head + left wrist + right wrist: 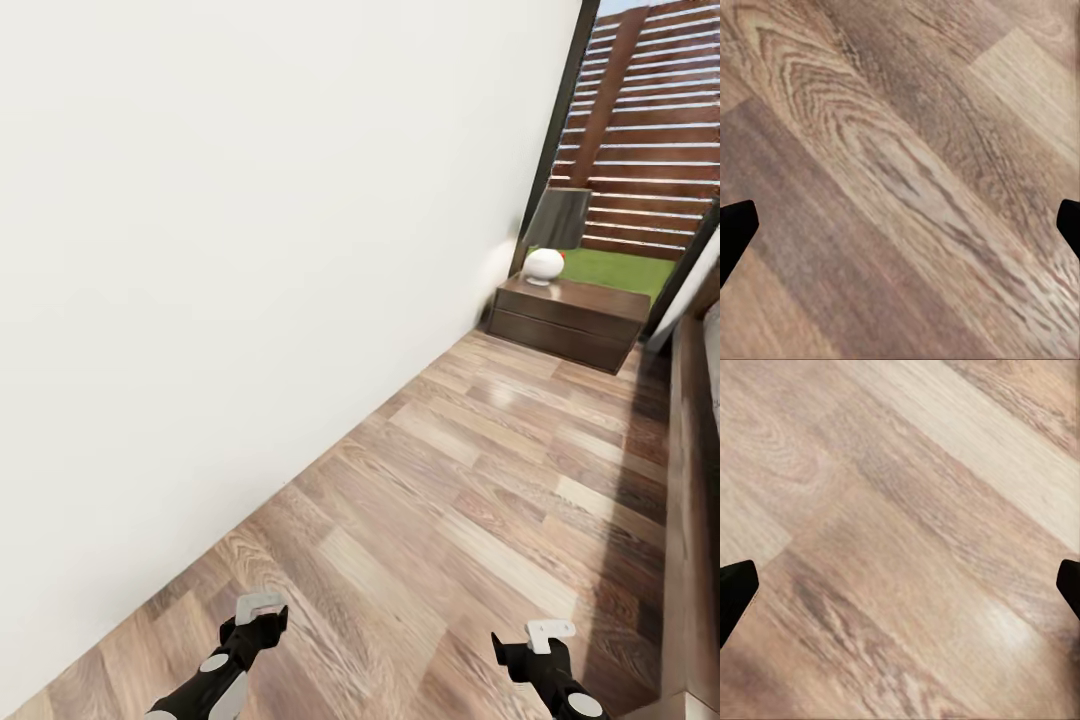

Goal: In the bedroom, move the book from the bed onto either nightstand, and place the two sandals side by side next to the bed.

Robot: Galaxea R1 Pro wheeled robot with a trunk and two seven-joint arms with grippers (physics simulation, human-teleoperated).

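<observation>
I am in the bedroom, facing down a strip of wood plank floor (470,500) between a white wall (230,250) and the bed's dark brown frame (690,520). A sliver of the bed's grey mattress (712,350) lies above that frame. A low dark brown nightstand (570,318) stands at the far end by the window. My left gripper (258,610) (900,225) and right gripper (548,632) (900,589) hang low over bare floor, both open with nothing between the fingers. The book and the two sandals are out of view.
A lamp (555,225) with a dark shade and round white base stands on the nightstand. Behind it a tall dark-framed window (560,130) looks onto grass and a slatted wooden fence. The floor strip runs free up to the nightstand.
</observation>
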